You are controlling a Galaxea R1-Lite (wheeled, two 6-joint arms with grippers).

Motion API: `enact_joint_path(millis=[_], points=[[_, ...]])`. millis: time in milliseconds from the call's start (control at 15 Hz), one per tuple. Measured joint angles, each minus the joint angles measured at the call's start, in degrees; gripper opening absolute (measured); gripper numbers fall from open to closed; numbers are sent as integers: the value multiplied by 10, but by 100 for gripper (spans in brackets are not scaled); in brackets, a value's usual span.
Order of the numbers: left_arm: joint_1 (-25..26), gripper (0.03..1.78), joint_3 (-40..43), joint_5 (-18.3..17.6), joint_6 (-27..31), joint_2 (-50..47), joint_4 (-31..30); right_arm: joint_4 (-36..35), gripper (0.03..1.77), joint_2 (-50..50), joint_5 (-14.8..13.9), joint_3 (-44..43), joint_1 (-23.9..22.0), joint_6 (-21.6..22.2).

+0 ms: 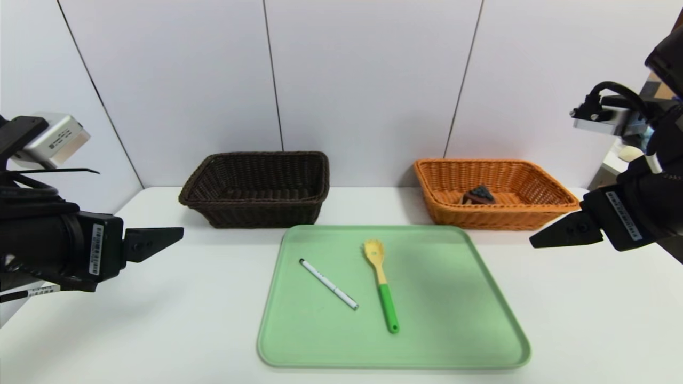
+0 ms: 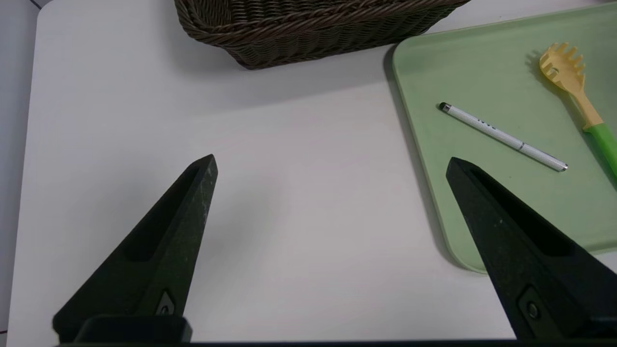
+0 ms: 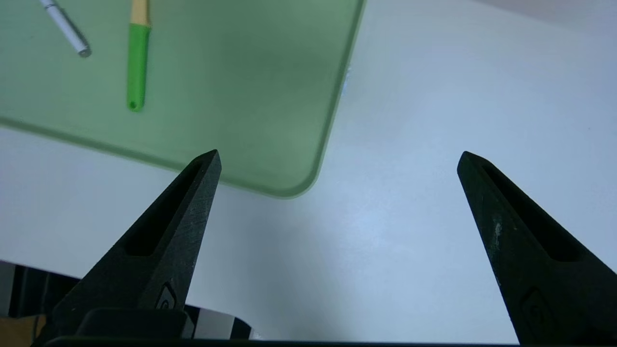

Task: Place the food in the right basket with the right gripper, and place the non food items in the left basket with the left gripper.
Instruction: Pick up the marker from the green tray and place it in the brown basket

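While the cake slice already sits inside the orange basket, I judge the pen my next pick: light, stiff, smooth and prone to roll, so I would pinch it mid-barrel, across its length. On the green tray it lies just beside the spatula. Off the tray's left edge my left gripper hangs spread wide and empty; off its right, the right gripper likewise. Behind the tray's far left corner waits the dark basket.

A bare test lab: a white table against plain white wall panels, holding 1 green tray.
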Motion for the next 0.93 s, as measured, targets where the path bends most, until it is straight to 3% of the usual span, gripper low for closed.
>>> enact_joint_path(millis=[200, 467, 733, 933], points=[[-18, 169, -30, 9, -3, 23, 0, -77, 169, -13, -8, 82, -15, -7], [-46, 169, -57, 42, -20, 73, 0, -86, 169, -33, -7, 126, -28, -3], [-92, 169, -110, 88, -105, 140, 19, -86, 169, -39, -8, 136, -31, -3], [-127, 169, -153, 95, -159, 181, 57, -86, 169, -39, -9, 137, -32, -2]])
